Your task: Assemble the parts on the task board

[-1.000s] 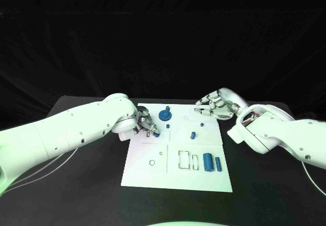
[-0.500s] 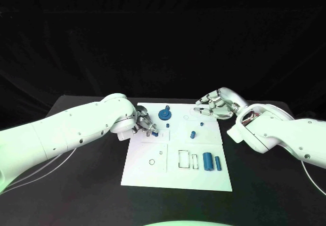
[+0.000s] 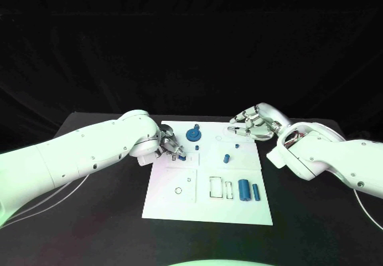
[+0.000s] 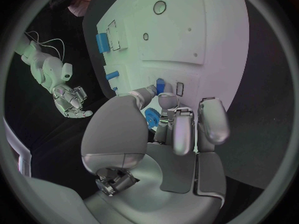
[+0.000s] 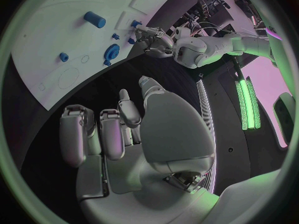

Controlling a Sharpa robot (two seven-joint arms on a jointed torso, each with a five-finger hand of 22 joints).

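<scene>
Task board: a white plate (image 3: 209, 183) lies flat in the middle of the black worktop (image 3: 96, 221).
Parts in the board: a round blue gear-like part (image 3: 193, 134) stands near the far edge; a small blue peg (image 3: 226, 159) stands near the middle; two blue cylinders (image 3: 249, 191) lie side by side near the right edge, next to outlined rectangular recesses (image 3: 215, 187).
Left hand: the left hand (image 3: 170, 147) rests at the board's left edge, its fingers (image 4: 176, 129) curled down around a small blue part (image 4: 161, 87) at a slot; whether they truly grip it cannot be told.
Right hand: the right hand (image 3: 251, 125) hovers over the board's far right corner, fingers (image 5: 102, 134) loosely curled, holding nothing.
</scene>
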